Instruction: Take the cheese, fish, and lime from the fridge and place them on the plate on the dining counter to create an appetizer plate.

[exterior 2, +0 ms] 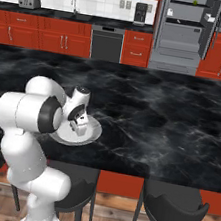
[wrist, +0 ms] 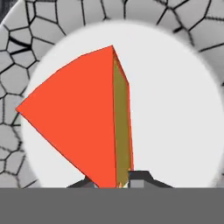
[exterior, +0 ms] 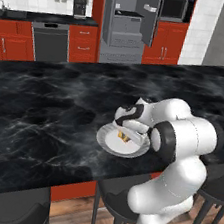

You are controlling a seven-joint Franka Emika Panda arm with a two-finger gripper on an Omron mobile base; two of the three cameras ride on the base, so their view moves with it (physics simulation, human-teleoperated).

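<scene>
Gripper (wrist: 117, 183) low over plate (wrist: 175, 113), jaws narrow, clamped on cheese (wrist: 83, 118); dark fingertips (wrist: 142, 177) flanking wedge base. Cheese directly ahead of gripper, red face toward camera, yellow side edge-on, above plate centre. Plate (exterior: 111, 140) beneath gripper (exterior: 126, 134), on black marble bench (exterior: 44, 104) near edge. Fridge (exterior: 129, 20) far beyond gripper across kitchen, doors open; lime (exterior 2: 195, 2) small on upper shelf there. Stools (exterior 2: 173, 206) below bench, behind gripper.

Cheese (wrist: 83, 118) wedge stands on the plate (wrist: 175, 109), seemingly between the claw (wrist: 117, 183) tips.
</scene>
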